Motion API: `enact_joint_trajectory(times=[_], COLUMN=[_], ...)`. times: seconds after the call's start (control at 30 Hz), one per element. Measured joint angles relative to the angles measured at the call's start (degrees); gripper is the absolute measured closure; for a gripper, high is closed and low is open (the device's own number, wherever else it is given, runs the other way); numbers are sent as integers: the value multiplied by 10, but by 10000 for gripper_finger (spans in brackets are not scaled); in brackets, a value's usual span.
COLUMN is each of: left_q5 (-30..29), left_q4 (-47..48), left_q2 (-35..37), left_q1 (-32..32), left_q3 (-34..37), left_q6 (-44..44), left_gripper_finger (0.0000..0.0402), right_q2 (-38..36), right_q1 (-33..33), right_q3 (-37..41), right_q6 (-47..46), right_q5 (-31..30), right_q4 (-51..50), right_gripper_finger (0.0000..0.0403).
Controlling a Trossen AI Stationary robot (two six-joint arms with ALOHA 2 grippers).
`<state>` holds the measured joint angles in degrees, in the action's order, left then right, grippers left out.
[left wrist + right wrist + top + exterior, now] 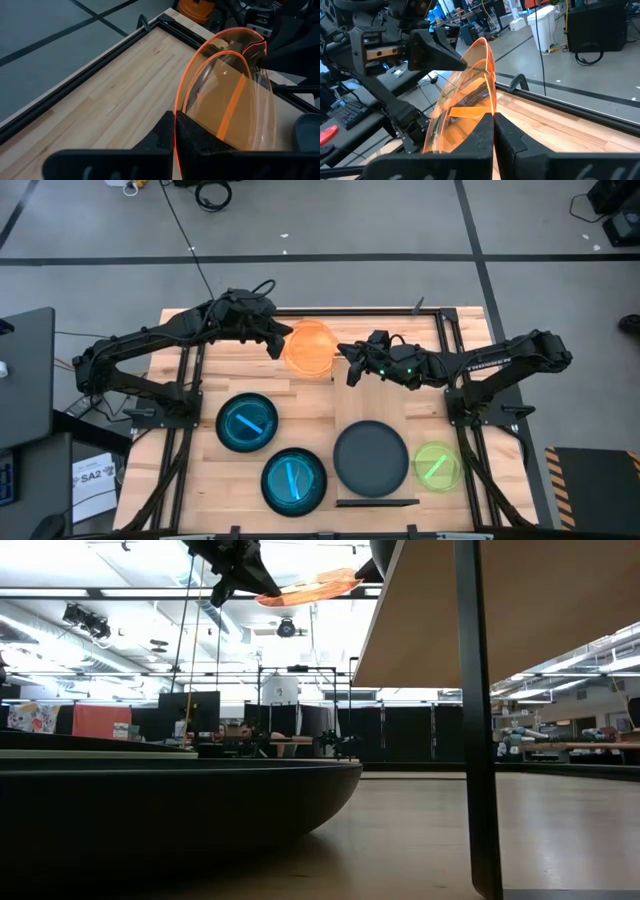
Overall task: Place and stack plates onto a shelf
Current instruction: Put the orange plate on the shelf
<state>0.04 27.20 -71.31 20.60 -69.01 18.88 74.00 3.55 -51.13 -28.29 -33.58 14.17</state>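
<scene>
Orange plate, upper centre of the frame: our left gripper and right gripper both pinch its rim.

Low view: orange plate hung tilted near the top of frame, high above the tabletop, pinched at one rim by the left gripper, with a second dark gripper part touching the opposite rim at the shelf's edge. Big black plate filled the near foreground on the tabletop, its dark rim running across. Pale wood shelf seen from underneath, with a thin dark post coming down from it; room with desks and monitors behind.
</scene>
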Motion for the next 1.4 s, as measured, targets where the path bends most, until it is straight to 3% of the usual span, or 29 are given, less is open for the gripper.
enact_joint_trajectory(times=[0.27, 0.77, 1.2, 1.4], left_q5=[6, 4, 0, 1], left_q4=[1, 0, 0, 0], left_q2=[0, 0, 0, 0], left_q1=[0, 0, -3, -6], left_q3=[0, 0, 0, 0], left_q6=[-14, -22, -21, -21], left_gripper_finger=[365, 285, 271, 271], right_q2=[0, -5, -61, -104], right_q1=[0, -8, -11, -10], right_q3=[0, 0, 0, 0], right_q6=[0, 0, -6, -48], right_q5=[2, 0, -14, -11], right_q4=[2, -29, -120, -218], right_gripper_finger=[395, 397, 398, 398])
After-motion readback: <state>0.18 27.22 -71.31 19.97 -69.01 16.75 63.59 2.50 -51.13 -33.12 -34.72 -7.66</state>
